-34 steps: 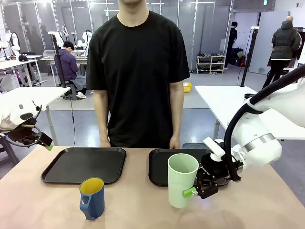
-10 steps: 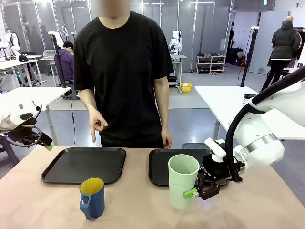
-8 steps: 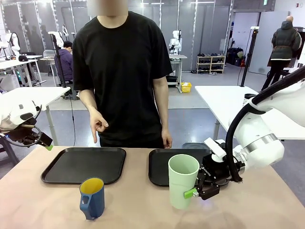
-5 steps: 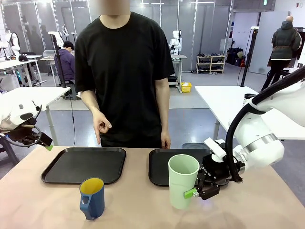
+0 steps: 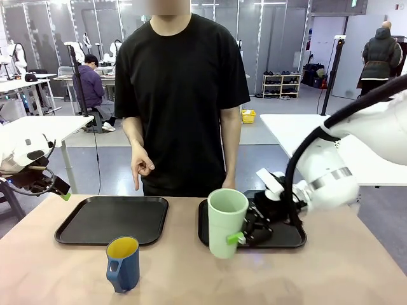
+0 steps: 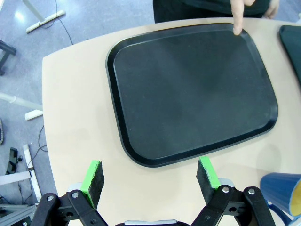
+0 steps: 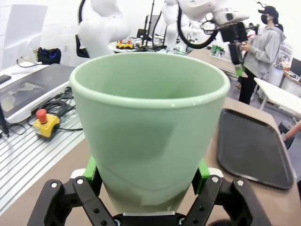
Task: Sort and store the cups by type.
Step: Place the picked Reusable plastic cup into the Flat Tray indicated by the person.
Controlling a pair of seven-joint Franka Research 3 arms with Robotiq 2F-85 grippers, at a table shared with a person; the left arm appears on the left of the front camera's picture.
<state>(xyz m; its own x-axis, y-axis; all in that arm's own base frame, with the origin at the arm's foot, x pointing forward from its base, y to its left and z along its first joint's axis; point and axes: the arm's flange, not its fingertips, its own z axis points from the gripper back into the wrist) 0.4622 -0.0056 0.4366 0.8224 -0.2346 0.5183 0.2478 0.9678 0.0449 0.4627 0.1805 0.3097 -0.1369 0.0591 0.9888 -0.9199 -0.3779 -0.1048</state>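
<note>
we see the right tool point(image 5: 236, 237) clamped on the pale green tumbler point(image 5: 227, 216), which is upright at the left edge of the right tray point(image 5: 289, 240). the left tool point(image 6: 150, 175) hangs wide open and empty near the left tray point(image 6: 188, 89). the blue mug point(image 5: 123, 263) stands on the table point(image 5: 51, 273) in front of that tray, with a person's hand point(image 5: 141, 168) pointing down at its far edge.

Person's finger point(image 6: 238, 18) possibly on tray point(image 6: 188, 99) rim

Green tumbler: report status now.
Right gripper shut on green tumbler, upright by right tray. Left gripper open, empty. Person's hand pointing at left tray; blue mug on table.
</note>
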